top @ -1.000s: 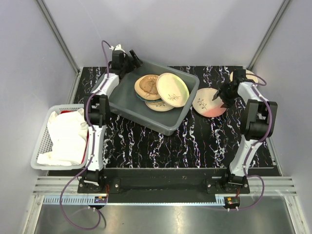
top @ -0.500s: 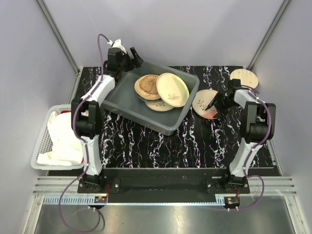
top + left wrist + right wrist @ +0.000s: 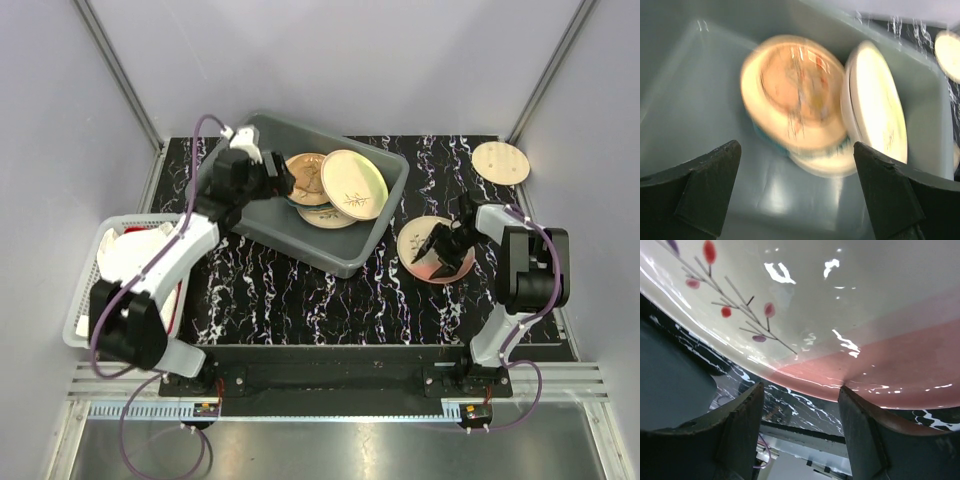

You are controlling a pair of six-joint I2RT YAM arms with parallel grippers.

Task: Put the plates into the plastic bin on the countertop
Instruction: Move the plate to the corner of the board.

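Note:
The grey plastic bin (image 3: 262, 214) sits on the black veined countertop (image 3: 300, 295) and holds a stack of plates: an orange woven one (image 3: 303, 176), a pale yellow one with a sprig (image 3: 353, 184) leaning on it, and others beneath. My left gripper (image 3: 284, 183) hangs open and empty over the bin's left half; in its wrist view (image 3: 795, 150) the blurred stack (image 3: 800, 95) lies ahead. My right gripper (image 3: 433, 251) is open at the near edge of a cream-and-pink plate (image 3: 424, 232) on the counter; the plate's rim (image 3: 850, 340) fills its wrist view above the fingers (image 3: 800, 387).
A peach plate (image 3: 500, 162) lies at the far right corner of the counter. A white mesh basket (image 3: 92, 296) with white cloth (image 3: 135, 275) stands left of the counter. Grey walls enclose the back and sides.
My left arm swung from the bin's far left corner to over its inside, and the bin stayed where it was. My right gripper moved nearer, and the pink plate slid nearer with it.

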